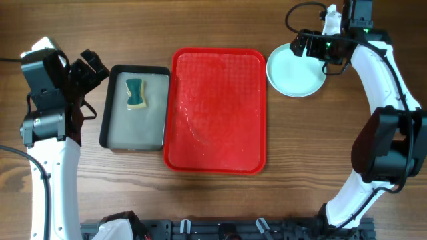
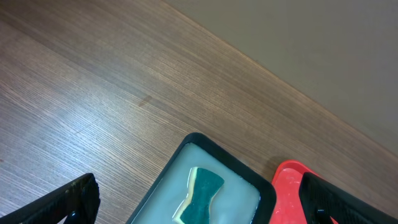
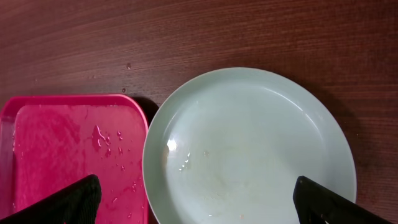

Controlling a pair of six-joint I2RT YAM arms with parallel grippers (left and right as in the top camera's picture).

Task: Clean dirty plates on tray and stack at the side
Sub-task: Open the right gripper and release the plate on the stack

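The red tray (image 1: pixel 217 110) lies in the middle of the table, bare except for water droplets. Just to its left is a smaller black tray (image 1: pixel 105 117) with a grey inside, and a green-and-yellow sponge (image 1: pixel 136 93) lies in its far half. The left gripper (image 1: pixel 90 67) hangs off that tray's far-left corner with its fingers spread wide and nothing between them. Farther right, a pale mint plate (image 1: pixel 293 70) sits on the wood just beside the red tray's far-right corner, with wet glints on it. I cannot tell whether others lie beneath it. The right gripper (image 1: pixel 303 47) hovers over the plate's far edge, spread wide and empty.
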